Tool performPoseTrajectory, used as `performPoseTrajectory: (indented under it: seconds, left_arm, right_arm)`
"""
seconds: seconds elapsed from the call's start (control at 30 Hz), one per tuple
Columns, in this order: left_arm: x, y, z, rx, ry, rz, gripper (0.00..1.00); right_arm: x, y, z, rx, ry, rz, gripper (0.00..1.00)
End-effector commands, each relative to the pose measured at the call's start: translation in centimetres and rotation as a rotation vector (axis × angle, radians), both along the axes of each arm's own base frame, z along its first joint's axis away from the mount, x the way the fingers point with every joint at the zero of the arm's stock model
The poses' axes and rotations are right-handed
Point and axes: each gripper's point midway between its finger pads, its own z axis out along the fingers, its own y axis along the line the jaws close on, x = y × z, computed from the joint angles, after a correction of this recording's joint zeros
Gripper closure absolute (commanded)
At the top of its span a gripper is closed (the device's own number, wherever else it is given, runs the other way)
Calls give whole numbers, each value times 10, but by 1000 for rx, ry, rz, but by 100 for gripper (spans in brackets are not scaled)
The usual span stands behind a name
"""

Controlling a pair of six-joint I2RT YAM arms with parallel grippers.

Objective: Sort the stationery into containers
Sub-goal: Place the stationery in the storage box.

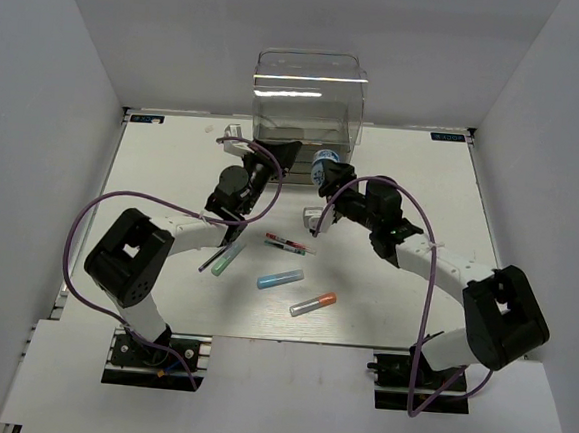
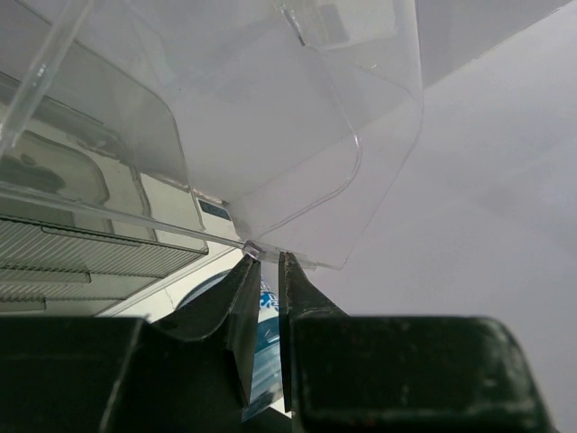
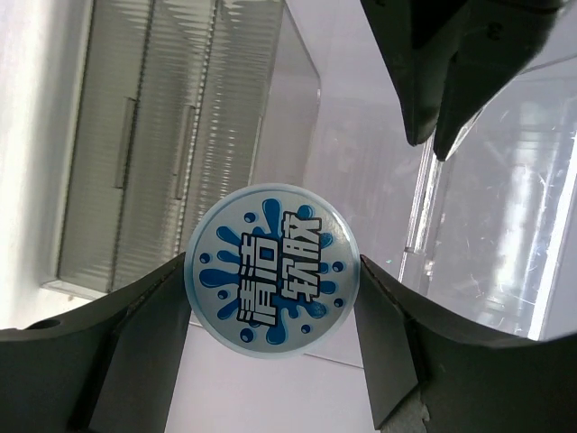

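Surroundings: White walls (image 1: 57, 108) box in a pale table (image 1: 173, 167); I am watching from above and through both wrist cameras.
Organiser: a tall clear plastic organiser (image 1: 309, 98) stands at the far middle of the table, against the back wall.
Left pincer: the left pincer (image 2: 266, 257) is at the organiser's front, its jaws nearly together and nipping a thin clear edge of the plastic.
Right pincer: the right pincer (image 3: 273, 263) is closed on the tub, one finger on each side of it.
Tub: the round blue-white tub (image 1: 324, 162) is held off the table just in front of the organiser, its printed face turned to the wrist camera.
Loose on the table: six pieces lie near the middle, between the two arms. They are a white pen with red marks (image 1: 289, 244), a greenish pen next to it, a teal-green marker (image 1: 228, 260), a dark thin pen (image 1: 209, 260) just beside it, a light blue marker (image 1: 280, 279) and an orange-tipped marker (image 1: 313, 304).
In the way: the two pincers are close together at the organiser's front. The left forearm passes just above the teal-green marker and the dark thin pen.
Cables: purple cables (image 1: 78, 230) loop out from both arms.
Other: the left arm's camera is by the organiser's left front corner and the right arm's camera is at the right wrist.
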Motion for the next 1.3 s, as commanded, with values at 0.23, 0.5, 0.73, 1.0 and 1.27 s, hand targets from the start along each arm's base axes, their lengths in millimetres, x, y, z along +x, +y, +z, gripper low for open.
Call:
performPoseTrajectory:
  seconds: [0.23,0.5,0.73,1.0,1.27]
  left_arm:
    - [-11,10,74,-88,-151,7,74]
    - [-14,10,78,-91,-160,-1,74]
    - [-16,11,78,-91,-160,-1,74]
    - [-17,12,76,-91,-160,-1,74]
    - [-17,12,76,-91,-160,-1,74]
  right_arm:
    - [11,8,57,72,-295,-3,100]
    - [25,12,56,74,-300,-23,100]
    - [38,15,59,92,-330,-48,100]
    - [56,15,78,133,-363,-97,100]
    - [74,21,79,112,-343,-115,100]
